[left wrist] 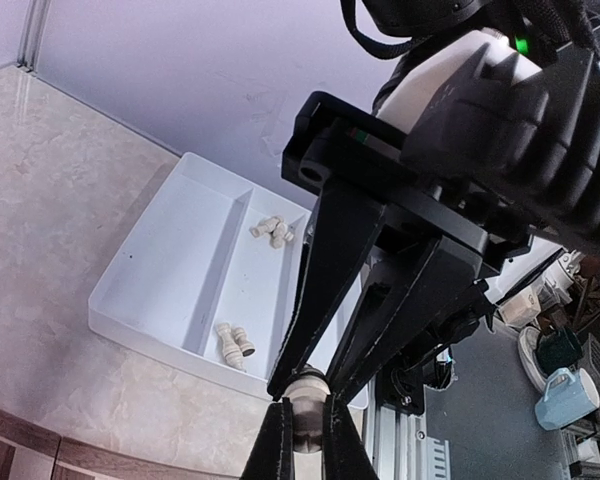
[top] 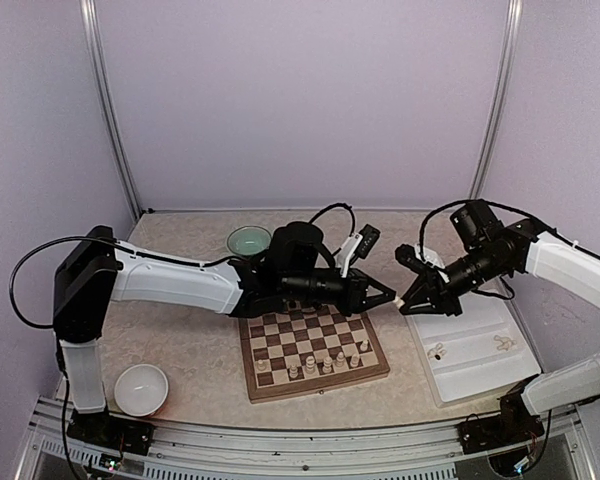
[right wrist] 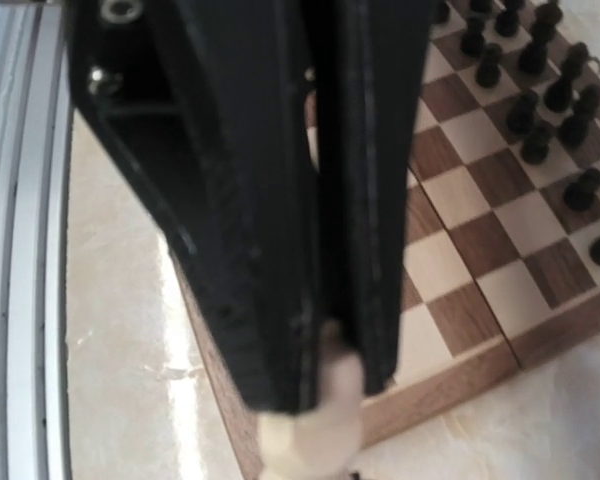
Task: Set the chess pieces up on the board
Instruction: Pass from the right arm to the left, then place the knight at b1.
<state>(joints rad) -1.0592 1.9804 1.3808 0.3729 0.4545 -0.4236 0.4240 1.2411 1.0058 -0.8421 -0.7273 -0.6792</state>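
Cream wood, turned smooth, light and stiff; probably slippery on the rounded parts, so best pinched at the waist or just above the base, never at the knob. Held off the worktop [top: 190, 340], in the gap between board [top: 320, 388] and white tray [top: 470, 380]: one chess piece [left wrist: 306, 395], shared in what looks like a hand-over. Clamped from the board side by the left end effector [left wrist: 305, 415], shut tight on it; clamped from the tray side by the right end effector [left wrist: 310, 375], likewise closed on it, with a pale end poking past the tips in the right wrist view. Risky to release either side without a sure grip on the other: easily twisted or dropped. More chess pieces [top: 325, 362] upright on the near rows of the board; loose chessmen [left wrist: 272, 230] lying in the tray. Hard to name the held piece's type: mostly buried between black fingers, blurred up close. Far rows hidden under the left arm from above; dark chessmen [right wrist: 540, 110] visible only from the right wrist.
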